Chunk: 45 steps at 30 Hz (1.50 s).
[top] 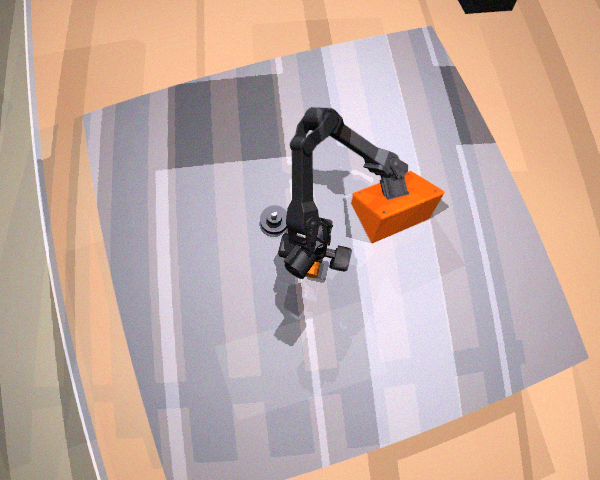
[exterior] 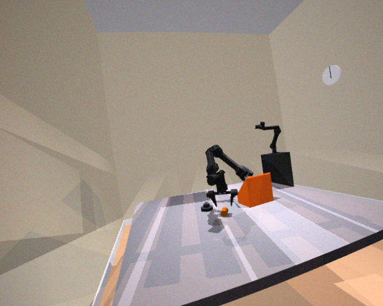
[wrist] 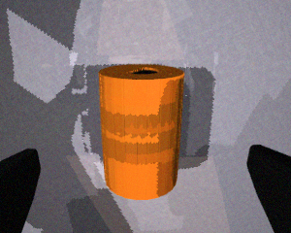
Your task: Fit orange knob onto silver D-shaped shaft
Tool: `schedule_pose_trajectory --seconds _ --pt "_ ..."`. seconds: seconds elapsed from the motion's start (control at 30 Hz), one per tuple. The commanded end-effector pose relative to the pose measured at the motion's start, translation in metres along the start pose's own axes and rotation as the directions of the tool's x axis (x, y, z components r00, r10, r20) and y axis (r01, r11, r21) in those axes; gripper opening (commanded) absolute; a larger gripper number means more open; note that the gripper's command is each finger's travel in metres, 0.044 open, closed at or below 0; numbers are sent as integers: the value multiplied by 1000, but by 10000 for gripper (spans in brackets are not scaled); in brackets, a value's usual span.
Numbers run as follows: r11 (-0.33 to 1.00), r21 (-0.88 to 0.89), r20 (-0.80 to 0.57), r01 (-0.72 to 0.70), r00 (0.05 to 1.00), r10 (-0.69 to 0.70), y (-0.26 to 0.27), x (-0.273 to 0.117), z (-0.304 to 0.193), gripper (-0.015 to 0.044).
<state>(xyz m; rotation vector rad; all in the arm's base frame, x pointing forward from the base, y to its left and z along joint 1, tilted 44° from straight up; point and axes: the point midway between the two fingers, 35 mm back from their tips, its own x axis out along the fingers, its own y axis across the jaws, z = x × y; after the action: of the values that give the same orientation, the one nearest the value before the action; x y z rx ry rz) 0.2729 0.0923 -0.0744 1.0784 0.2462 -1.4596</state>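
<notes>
Wrist view: orange knob (top: 313, 269) (exterior: 224, 211) (wrist: 142, 138) on its side between spread fingers, touching neither; center, lower straight, pinch evenly, then upright it hole-down.

A robotics lab, perhaps: a second black arm (exterior: 276, 134) stands on a dark pedestal (exterior: 277, 169).

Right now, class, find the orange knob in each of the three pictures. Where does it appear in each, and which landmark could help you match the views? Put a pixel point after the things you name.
Top: just below center, partly hidden under the black tool (top: 316, 254) (exterior: 223, 204) (wrist: 144, 162), the knob (top: 313, 269) (exterior: 224, 211) (wrist: 141, 136).
Exterior: right of center, below the tool's open fingers.
Wrist: center, between the fingertips, hole end up the picture.
Shared landmark: the tool's fingers, though partly hidden from the top.
</notes>
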Motion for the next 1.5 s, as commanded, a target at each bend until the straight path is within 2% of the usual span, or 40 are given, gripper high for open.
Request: schedule_pose_trajectory --seconds 0.0,0.3,0.43,0.6,0.7,0.8,0.9,1.03,1.27,1.47 --pt "1000 11 -9 0 1000 0 1 -21 -1 440" --pt "1000 -5 -9 0 1000 0 1 -21 -1 440" --pt "946 -324 -8 -3 1000 0 1 -21 -2 440" --pt "680 -733 -8 -6 1000 0 1 -23 -5 440" --pt "437 -899 -8 -8 1000 0 1 -23 -6 440" --pt "156 -988 -8 -8 1000 1 1 -24 -8 440" --pt "-122 -993 -8 -8 1000 1 1 -25 -9 440" --pt "-335 -942 -8 -7 1000 1 1 -26 -10 440" --pt "-664 -748 -8 -5 1000 1 1 -26 -12 440" --pt "-870 -493 -7 -2 1000 2 0 -27 -14 440"
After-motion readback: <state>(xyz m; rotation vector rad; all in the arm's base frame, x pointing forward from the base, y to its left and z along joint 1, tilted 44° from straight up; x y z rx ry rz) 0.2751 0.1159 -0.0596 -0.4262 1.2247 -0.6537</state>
